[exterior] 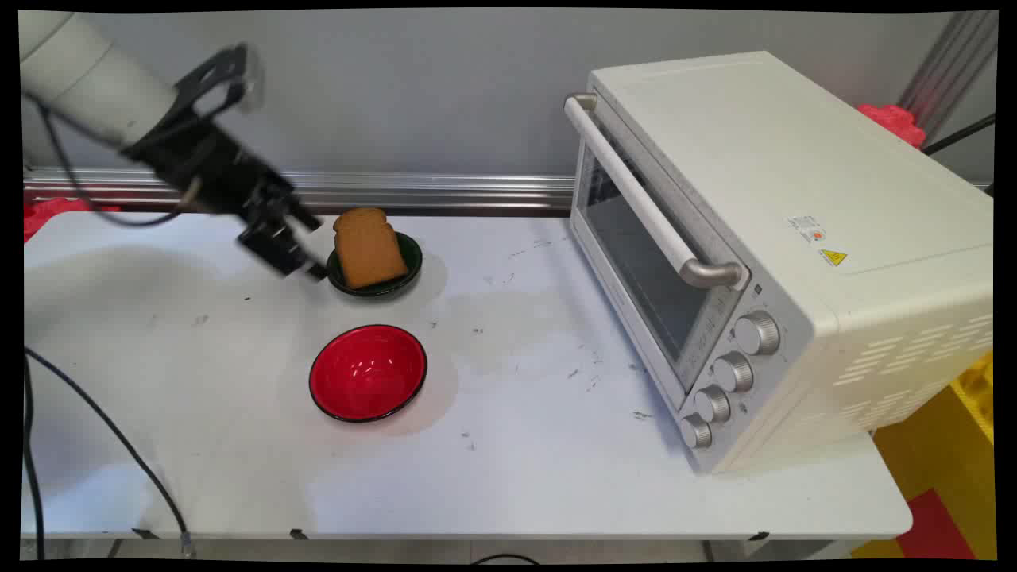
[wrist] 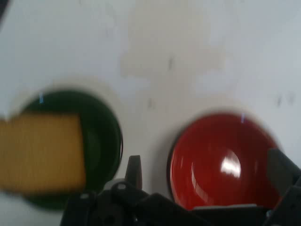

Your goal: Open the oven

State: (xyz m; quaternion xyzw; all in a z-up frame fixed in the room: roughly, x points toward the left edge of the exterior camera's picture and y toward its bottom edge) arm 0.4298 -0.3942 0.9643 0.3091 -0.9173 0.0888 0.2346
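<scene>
Tool [exterior: 306, 248] just beside toast [exterior: 367, 247]

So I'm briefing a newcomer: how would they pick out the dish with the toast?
Start at the oven on the table's right, then look left. Two bowls sit there; it's the far green bowl, holding toast, while the nearer red bowl is empty.

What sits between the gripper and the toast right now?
Nothing visible. The gripper hangs open just left of the toast, which leans in the green bowl. Only the bowl's near rim lies between them.
</scene>
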